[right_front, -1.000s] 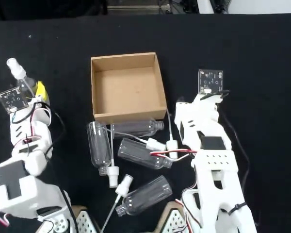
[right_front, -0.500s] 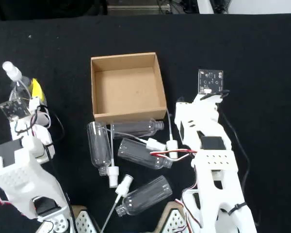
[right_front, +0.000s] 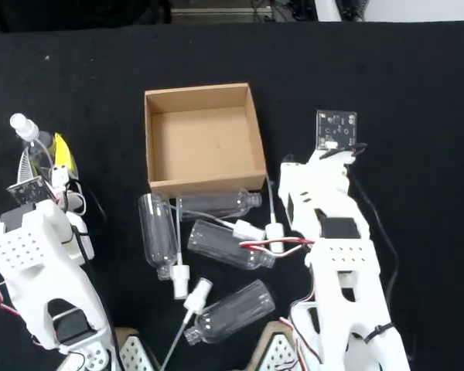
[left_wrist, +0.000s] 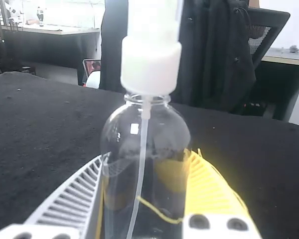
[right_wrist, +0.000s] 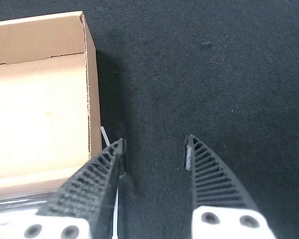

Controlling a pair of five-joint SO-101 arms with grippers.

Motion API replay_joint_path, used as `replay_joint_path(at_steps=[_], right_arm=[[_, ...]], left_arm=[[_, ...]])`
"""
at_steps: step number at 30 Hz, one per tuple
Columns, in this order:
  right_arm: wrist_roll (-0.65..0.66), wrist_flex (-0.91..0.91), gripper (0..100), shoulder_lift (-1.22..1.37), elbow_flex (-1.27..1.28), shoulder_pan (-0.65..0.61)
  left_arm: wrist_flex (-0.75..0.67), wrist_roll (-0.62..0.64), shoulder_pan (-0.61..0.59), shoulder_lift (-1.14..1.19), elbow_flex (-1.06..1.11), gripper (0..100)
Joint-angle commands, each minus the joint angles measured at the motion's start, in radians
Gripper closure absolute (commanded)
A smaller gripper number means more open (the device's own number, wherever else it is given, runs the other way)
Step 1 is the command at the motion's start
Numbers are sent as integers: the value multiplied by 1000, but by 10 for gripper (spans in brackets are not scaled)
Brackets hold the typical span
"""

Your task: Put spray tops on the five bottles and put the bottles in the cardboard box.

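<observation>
Since the black table [right_front: 402,77] carries everything, read the high view as a clock face centred on the box. Your right arm [right_front: 340,255] lies at 4 o'clock from it, stretched from the near edge toward 12. Your left arm [right_front: 39,263] stands at 8 o'clock.

The box [right_front: 207,184] sits open, its bare cardboard floor showing.

Your right gripper [right_wrist: 154,144] hangs near the box's 4 o'clock corner, jaws part open with nothing between them. Your left gripper [left_wrist: 144,199], at 9 o'clock, is clamped on the held bottle [left_wrist: 144,149], with a white finger and a yellow finger pressed against opposite sides of its clear body. That bottle wears its fitted top [left_wrist: 151,50], and the tube runs down inside. In the high view its cap leans toward 11, and you cannot tell whether its base touches the table.

Four more bottles lie on their sides at the box's 6 o'clock:
- The wall bottle [right_front: 216,205] lies just beside the front wall, neck toward 3.
- The left bottle [right_front: 157,232] points its neck toward 6.
- The mid bottle [right_front: 228,246] points toward 4.
- The near bottle [right_front: 232,311] points toward 8.

One far top rests between the wall and mid bottles, the other to their right. Two near tops [right_front: 197,294] rest between the left and near bottles.
</observation>
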Motion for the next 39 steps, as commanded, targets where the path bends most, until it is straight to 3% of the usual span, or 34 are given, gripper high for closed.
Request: replay_joint_path(at_steps=[1,4,9,23,29,39], right_arm=[[3,-29,819,-35,-8,21],[3,-29,819,-35,-8,21],[3,-29,819,-35,-8,21],[3,-29,819,-33,-7,21],[3,-29,819,-33,-7,21],[3,-29,819,-33,-7,21]], left_arm=[[-21,-6,-16,-2,-30,970],[-21,-6,-15,-2,-30,950],[-17,-3,-15,3,-28,792],[-20,-5,-15,-3,-2,780],[-15,-5,-8,-3,-2,664],[-17,-5,-16,-49,7,710]])
